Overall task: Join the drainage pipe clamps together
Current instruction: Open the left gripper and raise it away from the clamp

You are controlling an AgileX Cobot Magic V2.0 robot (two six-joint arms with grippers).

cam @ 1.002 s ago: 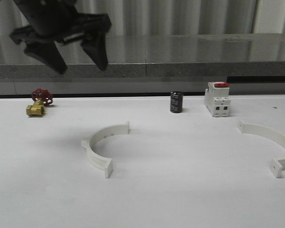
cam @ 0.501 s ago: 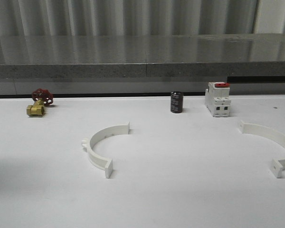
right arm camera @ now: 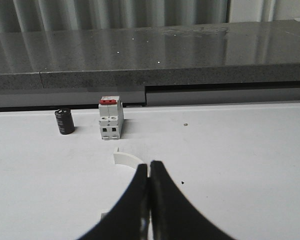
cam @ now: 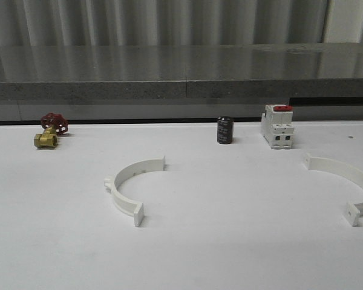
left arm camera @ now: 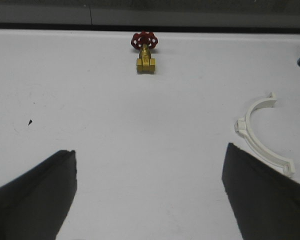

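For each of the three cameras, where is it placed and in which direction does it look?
Front: faces forward over the table at both clamp halves.
Left wrist: above the table's left, open left gripper over bare surface.
Right wrist: low, shut right gripper.
Shared: valve, breaker.

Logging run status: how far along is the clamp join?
Nothing joined yet. The left clamp half and the right clamp half lie far apart on the table, open sides facing each other. Nothing in hand: the left gripper is open over bare table, the right gripper shut and empty above the right half. Grasping, aligning and mating remain.
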